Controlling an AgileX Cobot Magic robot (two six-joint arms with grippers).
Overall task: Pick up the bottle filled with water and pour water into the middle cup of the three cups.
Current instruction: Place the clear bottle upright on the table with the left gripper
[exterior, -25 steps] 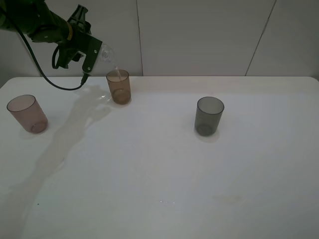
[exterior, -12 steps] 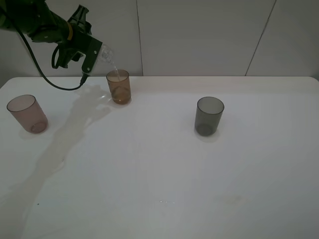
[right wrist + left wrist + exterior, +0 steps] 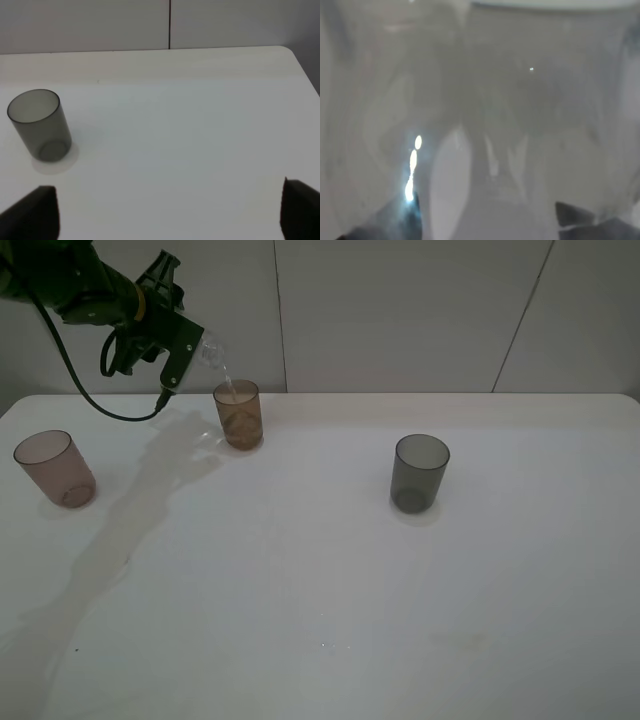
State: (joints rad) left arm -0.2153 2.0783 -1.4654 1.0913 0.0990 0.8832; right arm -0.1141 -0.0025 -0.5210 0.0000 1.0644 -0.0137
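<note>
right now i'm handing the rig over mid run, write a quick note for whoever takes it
Left gripper: shut on the bottle, raised and tipped over the middle cup.
Right gripper: open, empty, low over the table near the grey cup.
Pink cup stands at the left, apart from the others.
Done: bottle picked up; a thin water stream falls into the middle cup.
Left: finish the pour, then probably right the bottle and set it down. The fill level is hard to read.

Amber-brown middle cup (image 3: 238,415), pinkish-mauve cup (image 3: 56,468), smoky-grey cup (image 3: 420,473), clear bottle (image 3: 211,348), white table (image 3: 330,580), dark green arm (image 3: 88,290).
</note>
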